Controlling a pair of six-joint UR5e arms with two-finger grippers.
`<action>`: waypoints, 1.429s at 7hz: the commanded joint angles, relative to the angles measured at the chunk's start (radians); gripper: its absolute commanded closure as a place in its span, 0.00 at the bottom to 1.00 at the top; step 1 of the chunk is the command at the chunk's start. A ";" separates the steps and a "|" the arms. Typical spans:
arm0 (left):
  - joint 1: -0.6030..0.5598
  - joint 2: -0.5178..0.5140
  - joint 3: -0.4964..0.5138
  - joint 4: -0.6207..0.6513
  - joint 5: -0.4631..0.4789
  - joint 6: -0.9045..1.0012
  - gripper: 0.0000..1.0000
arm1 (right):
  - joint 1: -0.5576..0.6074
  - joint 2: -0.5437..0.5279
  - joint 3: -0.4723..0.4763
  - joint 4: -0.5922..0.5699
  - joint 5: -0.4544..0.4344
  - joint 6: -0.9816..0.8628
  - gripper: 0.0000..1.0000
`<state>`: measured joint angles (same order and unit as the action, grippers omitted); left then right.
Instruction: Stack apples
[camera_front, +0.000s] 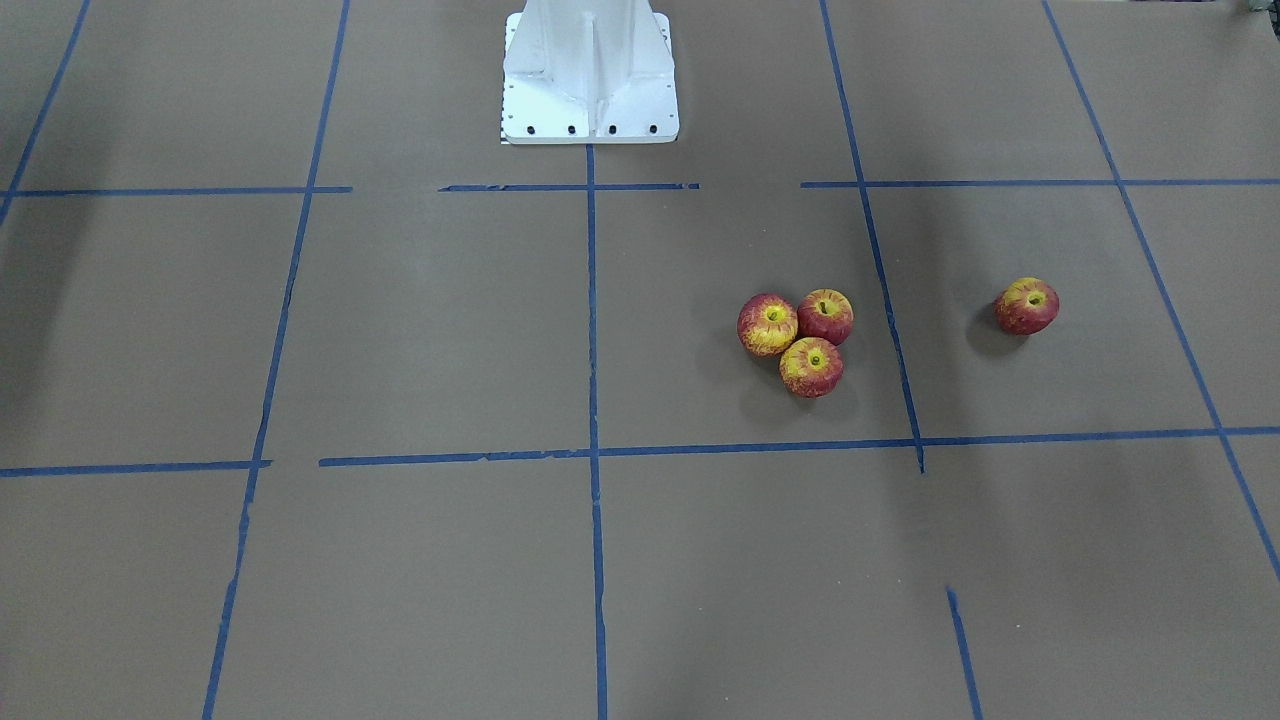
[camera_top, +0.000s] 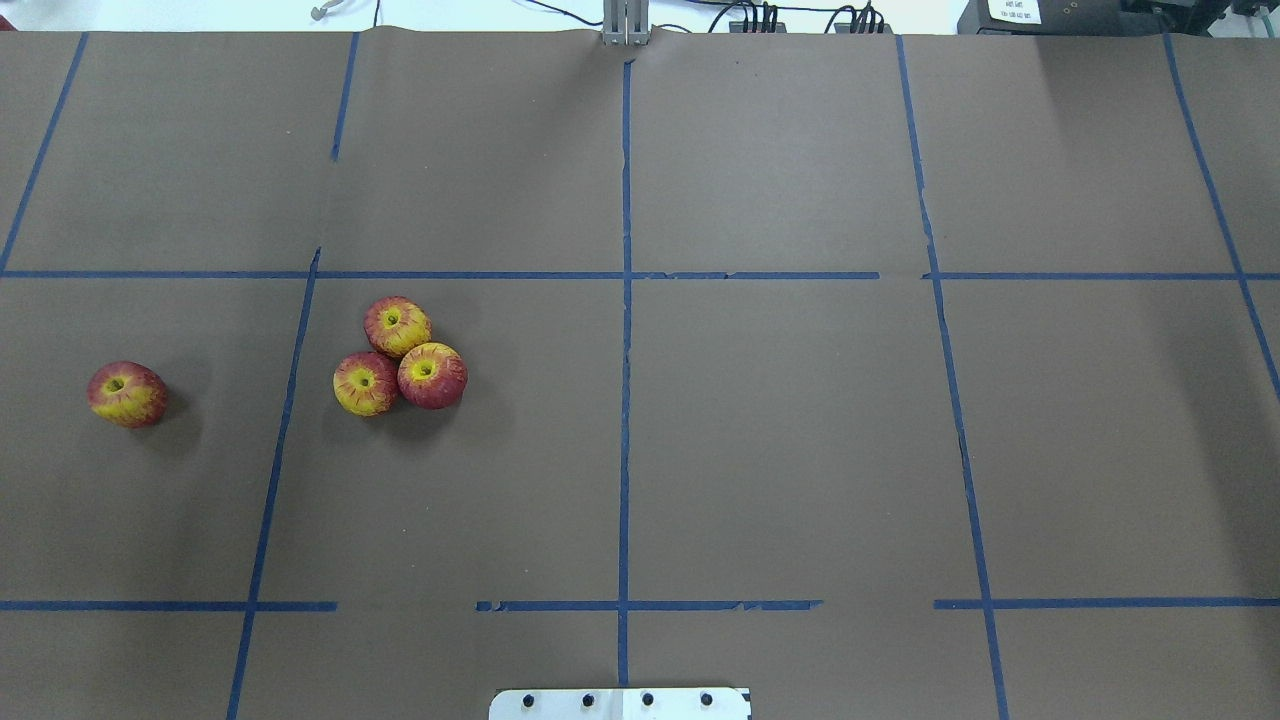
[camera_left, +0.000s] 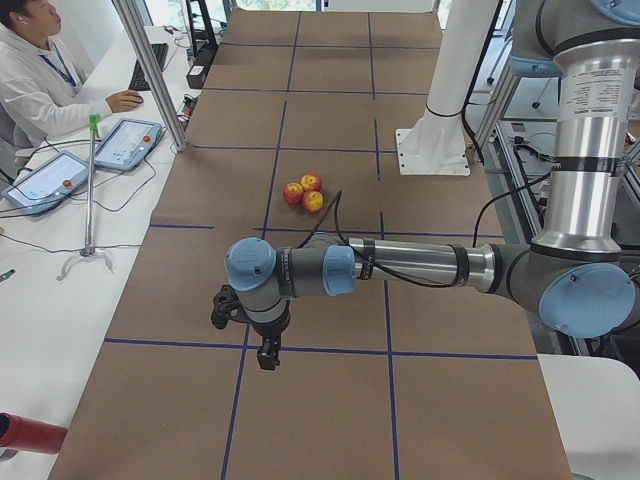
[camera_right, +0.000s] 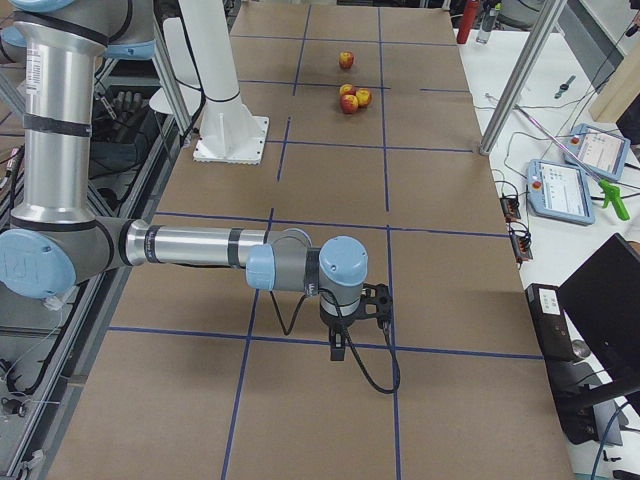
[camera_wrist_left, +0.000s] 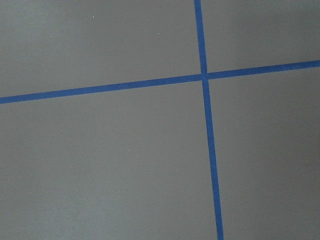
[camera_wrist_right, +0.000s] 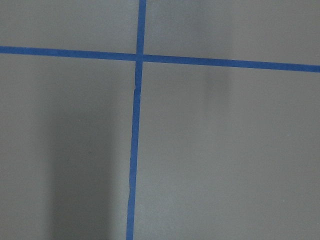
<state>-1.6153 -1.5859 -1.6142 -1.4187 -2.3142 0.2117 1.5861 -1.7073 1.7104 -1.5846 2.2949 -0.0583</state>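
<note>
Three apples touch in a cluster on the brown table, at the far (camera_top: 391, 325), near-left (camera_top: 365, 383) and near-right (camera_top: 432, 375) spots of the overhead view. A fourth apple (camera_top: 126, 393) lies alone farther left. In the front view the cluster (camera_front: 811, 366) and the lone apple (camera_front: 1027, 305) are on the right. My left gripper (camera_left: 265, 355) shows only in the exterior left view, and I cannot tell if it is open. My right gripper (camera_right: 338, 348) shows only in the exterior right view, state unclear. Both hang far from the apples. The wrist views show only table and tape.
The white robot pedestal (camera_front: 590, 70) stands at the table's robot side. Blue tape lines (camera_top: 625, 400) grid the brown paper. An operator (camera_left: 30, 70) sits at a side table with tablets (camera_left: 125, 142). A metal post (camera_left: 150, 70) stands at the table edge.
</note>
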 joint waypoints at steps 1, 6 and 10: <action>0.000 0.003 0.000 0.000 0.002 0.000 0.00 | 0.000 0.000 0.000 0.000 0.000 0.000 0.00; -0.002 -0.005 0.071 -0.094 0.003 -0.008 0.00 | 0.000 0.000 0.000 0.000 0.000 0.000 0.00; 0.133 0.006 -0.048 -0.109 -0.008 -0.306 0.00 | 0.000 0.000 0.000 0.000 0.000 0.000 0.00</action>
<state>-1.5627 -1.5805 -1.6319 -1.5181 -2.3202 0.0311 1.5861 -1.7073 1.7104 -1.5846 2.2949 -0.0583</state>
